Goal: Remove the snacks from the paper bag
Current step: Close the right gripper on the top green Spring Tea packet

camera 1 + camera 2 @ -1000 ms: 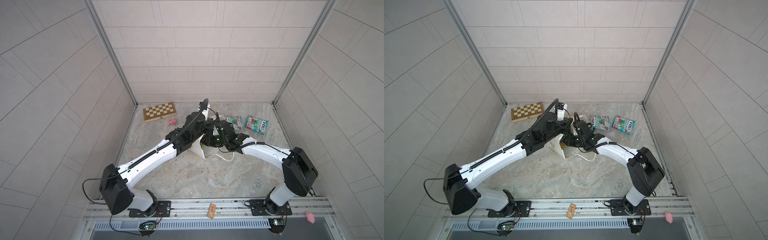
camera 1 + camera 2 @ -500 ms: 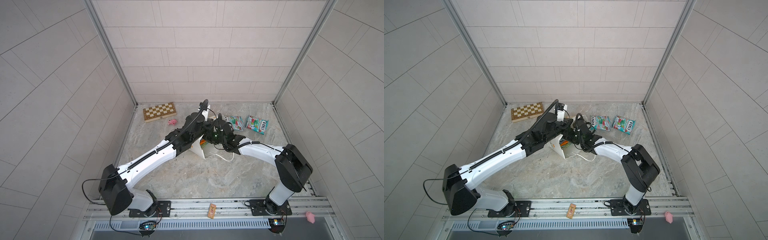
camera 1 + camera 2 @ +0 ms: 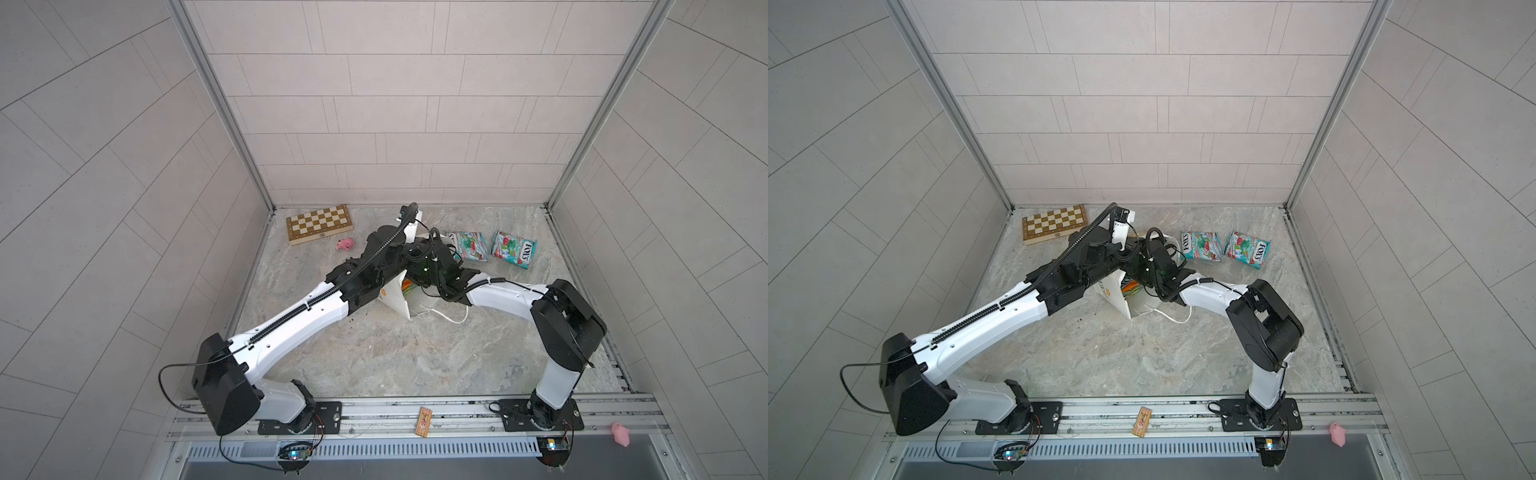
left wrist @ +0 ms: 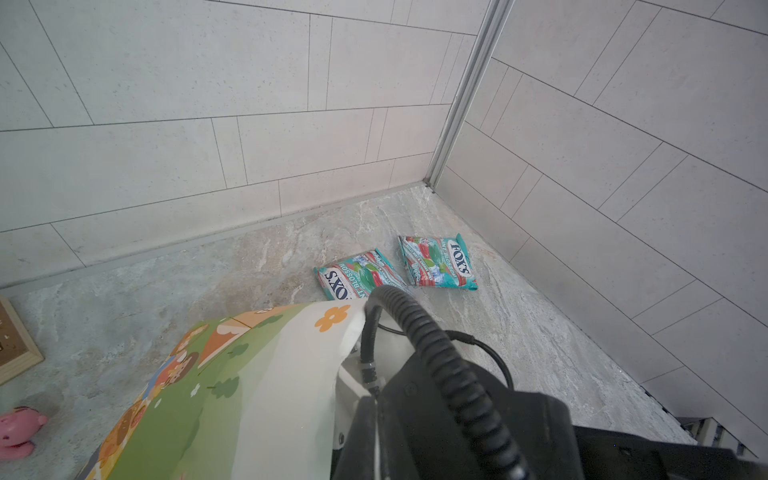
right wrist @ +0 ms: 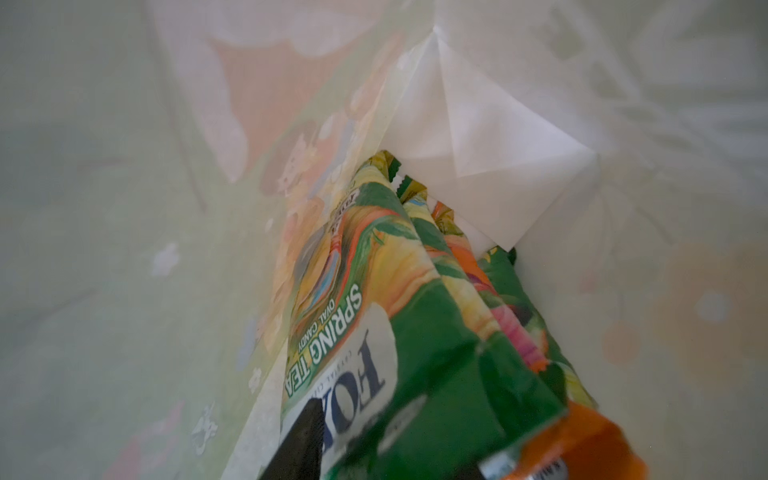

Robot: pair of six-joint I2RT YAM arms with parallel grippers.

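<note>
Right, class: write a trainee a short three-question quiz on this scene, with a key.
1. True or false: two teal packets lie on the table, outside the paper bag.
2. In the right wrist view, the green packet inside the bag reads: A) Spring Tea B) Lemon Drop C) Cola Fizz.
3. Which arm reaches into the bag's mouth?
Key: 1 true; 2 A; 3 the right arm.
</note>
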